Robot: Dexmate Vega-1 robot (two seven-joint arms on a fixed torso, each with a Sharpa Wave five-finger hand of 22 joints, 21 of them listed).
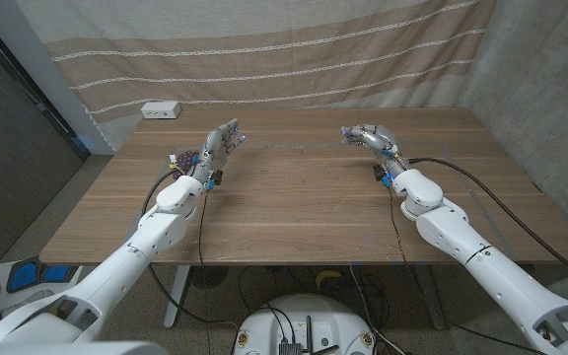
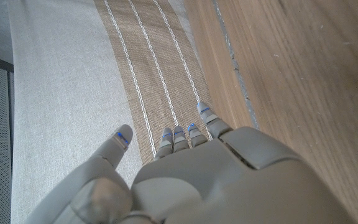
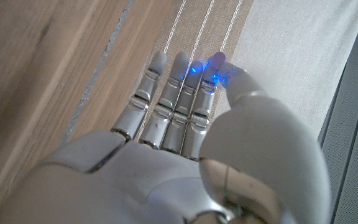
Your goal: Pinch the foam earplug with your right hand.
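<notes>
Where the head view looks down on the counter point(image 1: 294, 197), the right hand point(image 1: 368, 136) hangs over its far side, something small and purplish at the fingertips, while the left hand point(image 1: 221, 144) is spread, holding nothing. A white box point(image 1: 161, 109) sits at the far edge, before a striped curtain point(image 1: 264, 59).

In the left wrist view, the left hand point(image 2: 185, 174) has its fingers apart.

In the right wrist view, the right hand point(image 3: 191, 155) pinches the pale purple earplug point(image 3: 217, 61) between thumb and fingertip.

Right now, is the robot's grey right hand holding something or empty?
Holding: the grey right hand pinches a small purple foam earplug between thumb and fingertip.
</notes>
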